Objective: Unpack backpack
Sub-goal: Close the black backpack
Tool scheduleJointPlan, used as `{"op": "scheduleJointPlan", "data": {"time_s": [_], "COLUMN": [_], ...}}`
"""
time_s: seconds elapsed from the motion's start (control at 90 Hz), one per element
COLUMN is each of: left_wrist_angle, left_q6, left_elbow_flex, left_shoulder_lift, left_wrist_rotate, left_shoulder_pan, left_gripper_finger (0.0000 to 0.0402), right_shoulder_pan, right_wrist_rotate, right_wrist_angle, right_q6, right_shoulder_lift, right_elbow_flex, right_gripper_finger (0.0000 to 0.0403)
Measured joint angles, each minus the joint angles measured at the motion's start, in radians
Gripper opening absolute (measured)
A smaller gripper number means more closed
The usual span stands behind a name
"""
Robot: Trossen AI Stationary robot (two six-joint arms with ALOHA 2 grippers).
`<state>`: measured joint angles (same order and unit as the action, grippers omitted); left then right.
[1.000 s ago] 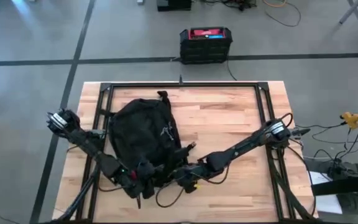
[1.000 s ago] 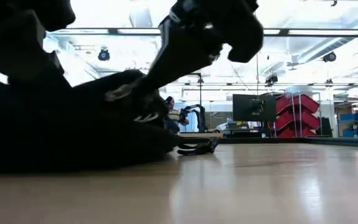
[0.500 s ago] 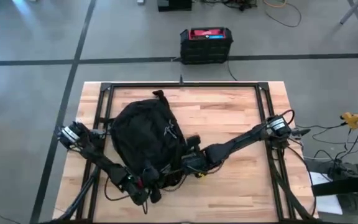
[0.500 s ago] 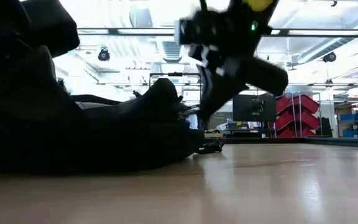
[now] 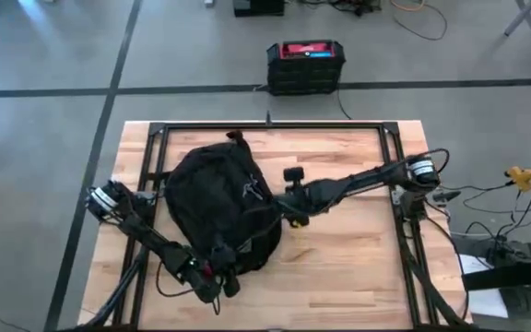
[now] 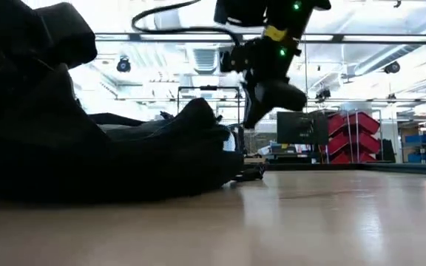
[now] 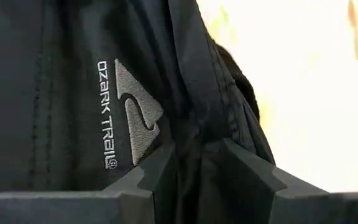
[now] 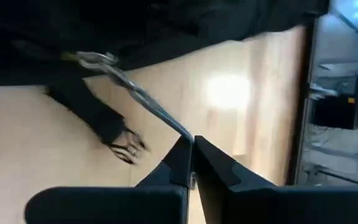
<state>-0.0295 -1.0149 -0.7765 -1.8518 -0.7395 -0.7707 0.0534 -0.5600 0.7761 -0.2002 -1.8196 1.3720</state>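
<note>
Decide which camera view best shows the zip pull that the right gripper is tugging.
The right wrist view: the zip pull runs taut from the backpack into the shut right gripper. The high, low and left wrist views don't resolve it.

Backpack (image 5: 212,198): large, soft, black fabric, rounded outline. It lies flat on the left half of the wooden table (image 5: 339,267), slumped low rather than upright. A pale triangular logo (image 7: 135,112) with lettering "OZARK TRAIL" is stitched on its front panel. A black strap end (image 6: 244,174) trails onto the table beside it. A thin zip pull cord (image 8: 138,96) stands drawn taut away from the body.
</note>
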Motion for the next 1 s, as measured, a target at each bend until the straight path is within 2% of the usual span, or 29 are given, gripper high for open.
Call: {"op": "scheduleJointPlan", "data": {"time_s": [0.111, 0.2, 0.278, 0.356, 0.444, 0.533, 0.667, 0.756, 0.833, 1.0], "left_wrist_angle": [0.205, 0.386, 0.54, 0.631, 0.601, 0.431, 0.094, -0.05, -0.075, -0.102], "left_q6": [0.017, 0.056, 0.093, 0.107, 0.156, 0.287, 0.494, 0.539, 0.489, 0.279], "left_elbow_flex": [0.0, 0.003, 0.006, 0.007, 0.01, 0.011, 0.011, 0.011, 0.012, 0.01], "left_shoulder_lift": [0.109, 0.232, 0.358, 0.483, 0.59, 0.634, 0.562, 0.45, 0.339, 0.083], "left_wrist_rotate": [0.052, 0.104, 0.093, 0.033, -0.031, -0.045, -0.055, -0.054, -0.046, 0.008], "left_shoulder_pan": [0.0, 0.006, 0.026, 0.057, 0.085, 0.098, 0.102, 0.104, 0.109, 0.147], "left_gripper_finger": [0.0117, 0.0117, 0.0117, 0.0117, 0.0117, 0.0117, 0.0117, 0.0117, 0.0117, 0.0117], "right_shoulder_pan": [0.011, 0.068, 0.154, 0.247, 0.337, 0.402, 0.437, 0.435, 0.435, 0.439], "right_wrist_rotate": [0.135, 0.247, 0.26, 0.257, 0.258, 0.26, 0.263, 0.225, 0.191, 0.186], "right_wrist_angle": [0.008, 0.001, -0.03, -0.109, -0.245, -0.419, -0.644, -0.677, -0.646, -0.565], "right_q6": [0.069, 0.165, 0.211, 0.235, 0.255, 0.252, 0.214, 0.198, 0.198, 0.227], "right_shoulder_lift": [0.075, 0.121, 0.14, 0.141, 0.121, 0.077, -0.009, -0.054, -0.07, -0.066], "right_elbow_flex": [-0.001, -0.001, -0.007, -0.01, -0.018, -0.03, -0.04, -0.041, -0.042, -0.043], "right_gripper_finger": [0.0001, 0.0001, 0.0001, 0.0001, 0.0001, 0.0001, 0.0001, 0.0001, 0.0001, 0.0001]}}
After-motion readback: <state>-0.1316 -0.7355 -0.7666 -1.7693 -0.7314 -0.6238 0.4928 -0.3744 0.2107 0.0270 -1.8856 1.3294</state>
